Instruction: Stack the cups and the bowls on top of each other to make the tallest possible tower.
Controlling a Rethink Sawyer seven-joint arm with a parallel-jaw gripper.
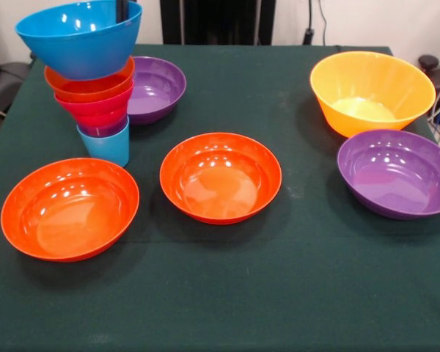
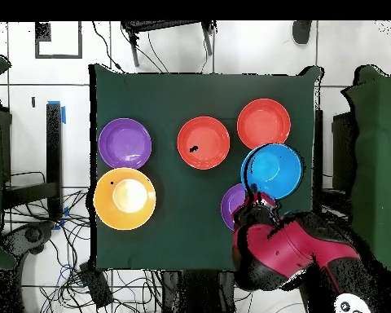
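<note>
From the front, the gripper (image 1: 122,9) shows only as a dark tip inside the blue bowl (image 1: 81,40) capping the tower (image 1: 95,88); whether it grips the rim I cannot tell. Beneath it sit orange, pink, purple and the light blue cup (image 1: 106,144), widening upward, so it leans. Behind stands a purple bowl (image 1: 158,88).

From above, the arm (image 2: 292,249) reaches over that bowl; two orange-red bowls (image 2: 204,142), one purple and the yellow bowl (image 2: 125,198) lie on the bench (image 2: 191,90), unstacked.
</note>
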